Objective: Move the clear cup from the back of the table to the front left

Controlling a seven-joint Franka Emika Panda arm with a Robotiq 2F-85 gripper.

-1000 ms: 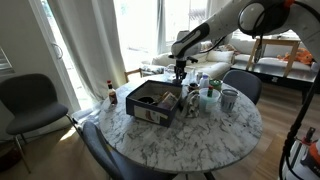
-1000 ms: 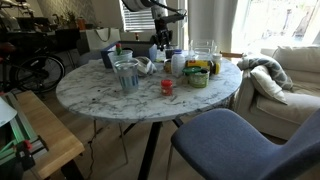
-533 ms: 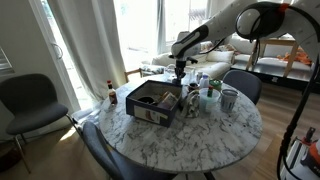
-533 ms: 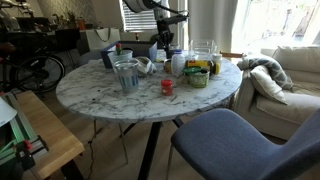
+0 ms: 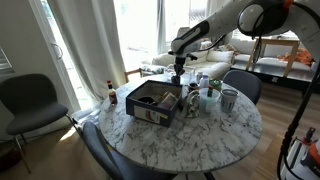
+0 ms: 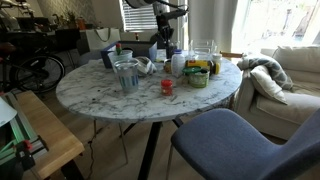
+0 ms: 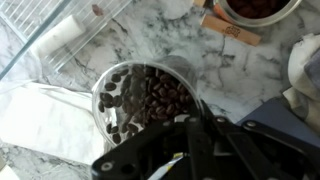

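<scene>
The clear cup (image 7: 150, 100) stands at the back of the marble table (image 5: 190, 140), seen from above in the wrist view with dark beans inside. My gripper (image 7: 197, 128) comes down from above, and its jaws are shut on the cup's near rim. In both exterior views the gripper (image 5: 180, 68) (image 6: 160, 42) hangs over the table's far side among the clutter. The cup itself is mostly hidden there behind the fingers and neighbouring items.
A dark open box (image 5: 153, 102) sits beside the gripper. A silver-grey cup (image 5: 229, 100) (image 6: 126, 75), a white and teal container (image 5: 209, 97), a small red cup (image 6: 167, 87) and jars crowd the table. Chairs (image 5: 30, 100) (image 6: 240, 140) surround it.
The jaws have closed onto the cup's rim. The arm has hardly moved.
</scene>
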